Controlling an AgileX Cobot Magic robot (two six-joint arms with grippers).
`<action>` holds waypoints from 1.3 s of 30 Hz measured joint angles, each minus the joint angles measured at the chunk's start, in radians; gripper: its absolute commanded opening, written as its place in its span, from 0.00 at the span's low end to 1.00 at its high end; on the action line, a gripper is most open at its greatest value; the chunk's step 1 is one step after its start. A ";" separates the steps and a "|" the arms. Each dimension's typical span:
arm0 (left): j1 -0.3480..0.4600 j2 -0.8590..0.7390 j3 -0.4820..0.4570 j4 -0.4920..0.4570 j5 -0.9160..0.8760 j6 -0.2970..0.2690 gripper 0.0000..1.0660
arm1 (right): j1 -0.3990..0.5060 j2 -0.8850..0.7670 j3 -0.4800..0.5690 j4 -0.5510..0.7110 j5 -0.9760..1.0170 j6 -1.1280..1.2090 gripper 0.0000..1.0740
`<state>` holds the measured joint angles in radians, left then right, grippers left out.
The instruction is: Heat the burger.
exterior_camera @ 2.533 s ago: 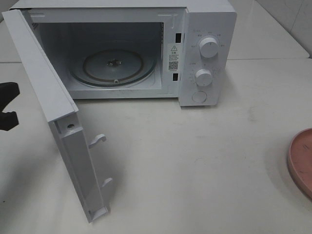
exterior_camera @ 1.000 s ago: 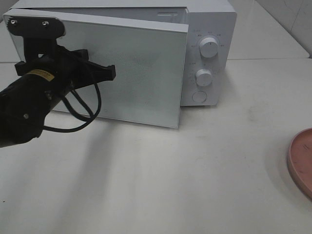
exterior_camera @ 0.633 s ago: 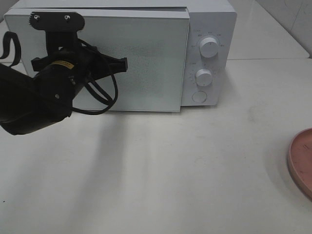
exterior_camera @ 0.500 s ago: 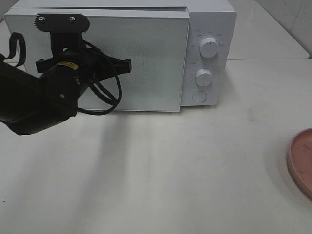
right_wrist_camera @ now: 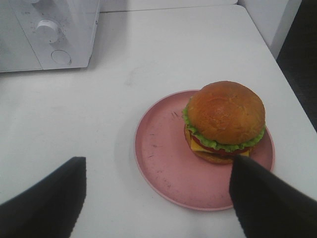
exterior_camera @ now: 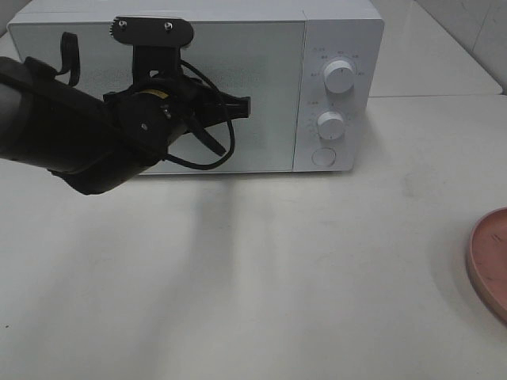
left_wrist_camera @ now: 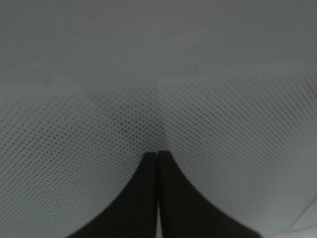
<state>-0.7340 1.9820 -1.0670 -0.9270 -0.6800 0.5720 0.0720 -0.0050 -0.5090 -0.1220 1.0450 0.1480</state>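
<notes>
The burger (right_wrist_camera: pixel 225 119) sits on a round pink plate (right_wrist_camera: pixel 163 163), toward the side of the plate away from the microwave, its glossy domed bun on top and green lettuce and a yellow slice showing at its middle. The plate rests on the white bench (exterior_camera: pixel 301 269), well apart from the microwave (exterior_camera: pixel 341 47); the high view shows only the plate's edge (exterior_camera: pixel 487 261) at the right border. The right tool (right_wrist_camera: pixel 156 198) hangs above the plate with its two dark fingers (right_wrist_camera: pixel 42 203) spread wide, one on either side, gripping nothing. The microwave stands at the back of the bench with its door (exterior_camera: pixel 269 63) shut flush against the body, two white dials (exterior_camera: pixel 339 77) and a round button (exterior_camera: pixel 323 157) on the panel beside it. The left arm (exterior_camera: pixel 71 134) reaches across the front of the door, and the left tool (left_wrist_camera: pixel 157 163) has its fingers pressed together with nothing between them, their tips right at the dotted door glass (left_wrist_camera: pixel 237 124), seemingly touching it, though the close view is too blurred to be sure.
</notes>
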 measured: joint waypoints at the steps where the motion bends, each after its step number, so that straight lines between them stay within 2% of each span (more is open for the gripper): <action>1: -0.010 0.000 -0.005 -0.016 0.000 0.037 0.00 | 0.000 0.000 0.000 0.000 0.000 0.000 0.71; 4: -0.017 0.000 -0.010 -0.027 -0.001 0.060 0.00 | 0.000 0.000 0.000 0.000 0.000 0.000 0.71; 5: -0.032 0.000 -0.018 -0.055 -0.010 0.102 0.00 | 0.000 0.000 0.000 0.000 0.000 0.000 0.71; 7: -0.041 -0.001 -0.023 -0.071 -0.020 0.123 0.00 | 0.000 0.000 0.000 0.000 0.000 0.000 0.71; 9: -0.075 -0.016 -0.036 -0.127 -0.063 0.185 0.00 | 0.000 0.000 0.000 0.000 0.000 0.000 0.71; 15: -0.093 -0.042 -0.036 -0.145 -0.002 0.210 0.00 | 0.000 0.000 0.000 0.000 0.000 0.000 0.71; 17: -0.096 -0.053 -0.036 -0.135 0.180 0.225 0.00 | 0.000 0.000 0.000 0.000 0.000 0.000 0.71; 19: -0.096 -0.053 -0.036 -0.122 0.215 0.229 0.00 | 0.000 0.000 0.000 0.000 0.000 0.000 0.71; 20: -0.096 -0.053 -0.036 -0.092 0.305 0.244 0.00 | 0.000 0.000 0.000 0.000 0.000 0.000 0.71; 23: -0.096 -0.053 -0.036 -0.083 0.341 0.247 0.00 | 0.000 0.000 0.000 0.000 0.000 0.000 0.71; 25: -0.096 -0.053 -0.036 -0.059 0.501 0.254 0.00 | 0.000 0.000 0.000 0.000 0.000 0.000 0.71; 29: -0.094 -0.053 -0.036 -0.053 0.585 0.254 0.00 | 0.000 0.000 0.000 0.000 0.000 0.000 0.71; 30: -0.083 -0.054 -0.036 -0.047 0.662 0.254 0.00 | 0.000 0.000 0.000 0.000 0.000 0.000 0.71; 32: -0.072 -0.054 -0.036 -0.044 0.705 0.254 0.03 | 0.000 0.000 0.000 0.000 0.000 0.000 0.71; 33: -0.046 -0.054 -0.036 -0.044 0.782 0.254 0.15 | 0.000 0.000 0.000 0.000 0.000 0.000 0.71; 34: -0.046 -0.054 -0.036 -0.044 0.782 0.254 0.15 | 0.000 0.000 0.000 0.000 0.000 0.000 0.71; 35: -0.028 -0.055 -0.036 -0.044 0.824 0.254 0.24 | 0.000 0.000 0.000 0.000 0.000 0.000 0.71; 36: 0.007 -0.061 -0.036 -0.042 0.905 0.254 0.45 | 0.000 0.000 0.000 0.000 0.000 0.000 0.71; 37: 0.007 -0.061 -0.036 -0.042 0.905 0.254 0.45 | 0.000 0.000 0.000 0.000 0.000 0.000 0.71; 38: 0.027 -0.068 -0.036 -0.041 0.952 0.254 0.57 | 0.000 0.000 0.000 0.000 0.000 0.000 0.71; 39: 0.066 -0.088 -0.036 -0.037 1.031 0.248 0.75 | 0.000 0.000 0.000 0.000 0.000 0.000 0.71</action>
<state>-0.6680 1.8940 -1.1030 -0.9640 0.3510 0.8200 0.0720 -0.0050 -0.5090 -0.1220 1.0450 0.1480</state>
